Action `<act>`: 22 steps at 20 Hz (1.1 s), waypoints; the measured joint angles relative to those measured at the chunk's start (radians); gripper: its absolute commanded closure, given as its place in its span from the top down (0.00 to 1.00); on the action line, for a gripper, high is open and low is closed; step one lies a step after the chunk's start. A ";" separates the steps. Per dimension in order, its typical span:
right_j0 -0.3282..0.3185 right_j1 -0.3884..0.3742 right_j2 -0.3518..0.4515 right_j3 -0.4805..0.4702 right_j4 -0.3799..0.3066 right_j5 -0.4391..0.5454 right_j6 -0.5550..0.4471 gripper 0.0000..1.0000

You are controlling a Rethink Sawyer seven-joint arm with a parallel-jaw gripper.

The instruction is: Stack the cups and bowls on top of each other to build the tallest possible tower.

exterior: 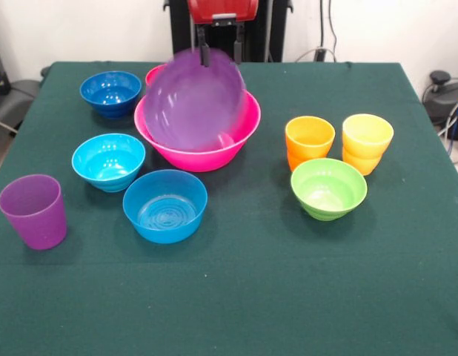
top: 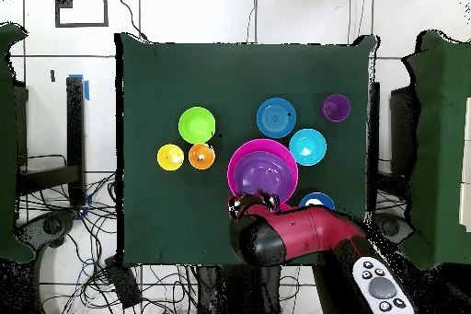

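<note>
The large purple bowl (exterior: 192, 100) (top: 262, 177) stands steeply tilted and blurred inside the big hot-pink bowl (exterior: 214, 152) (top: 237, 158), its mouth towards the front. My gripper (exterior: 221, 50) (top: 253, 203) hangs at its top rim, fingers apart, one on each side of the rim. A small red-pink bowl (exterior: 153, 73) peeks out behind. Loose on the cloth are a dark blue bowl (exterior: 110, 93), a cyan bowl (exterior: 108, 159), a mid blue bowl (exterior: 164, 205), a lime bowl (exterior: 328, 188), an orange cup (exterior: 309, 141), a yellow cup (exterior: 367, 141) and a purple cup (exterior: 33, 210).
The green tablecloth (exterior: 236, 297) covers the whole table. Cables and equipment lie on the floor beyond the table's edges.
</note>
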 measured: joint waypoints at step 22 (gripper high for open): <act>0.026 0.000 -0.034 0.000 0.000 0.000 0.000 1.00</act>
